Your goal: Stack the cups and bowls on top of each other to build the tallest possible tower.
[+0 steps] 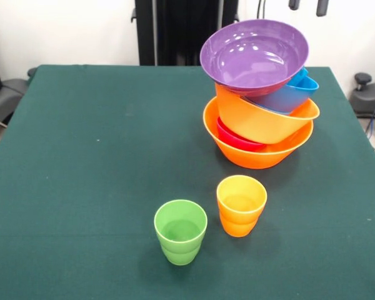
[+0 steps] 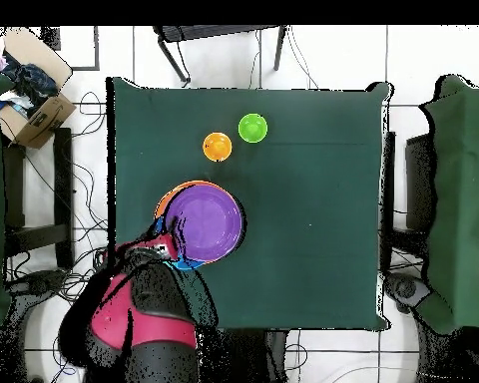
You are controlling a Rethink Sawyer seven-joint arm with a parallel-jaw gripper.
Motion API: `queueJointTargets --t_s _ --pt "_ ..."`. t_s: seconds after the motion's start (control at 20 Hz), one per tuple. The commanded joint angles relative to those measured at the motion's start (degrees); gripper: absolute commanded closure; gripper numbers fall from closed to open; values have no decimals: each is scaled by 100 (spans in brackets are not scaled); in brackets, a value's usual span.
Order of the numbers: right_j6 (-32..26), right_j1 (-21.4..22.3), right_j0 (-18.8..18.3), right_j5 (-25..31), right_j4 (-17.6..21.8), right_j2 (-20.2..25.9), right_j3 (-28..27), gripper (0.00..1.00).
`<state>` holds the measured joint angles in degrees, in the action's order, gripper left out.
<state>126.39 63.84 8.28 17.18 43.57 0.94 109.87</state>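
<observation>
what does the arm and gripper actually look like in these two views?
In the front view only two dark, blunt fingertips show at the top edge; the gripper is otherwise cut off. From overhead, the arm is a bulky body with red shells and black joints and housings, beside the purple bowl. No markings or arm cables are readable.

Leaning tower (image 1: 260,100) topped by purple bowl (image 1: 254,54), green cup (image 1: 180,231), orange cup (image 1: 240,205) apart
</observation>
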Motion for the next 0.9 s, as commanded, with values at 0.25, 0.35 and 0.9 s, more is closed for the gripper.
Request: queueJointTargets --t_s 0.25,0.35,0.9 --pt "-2652 -311 -2056 1343 -860 2153 -616 0" --pt "-2899 -593 -2357 1386 -699 2470 -1003 0" --pt "-2929 -1554 -2820 2155 -535 2924 -2249 0"
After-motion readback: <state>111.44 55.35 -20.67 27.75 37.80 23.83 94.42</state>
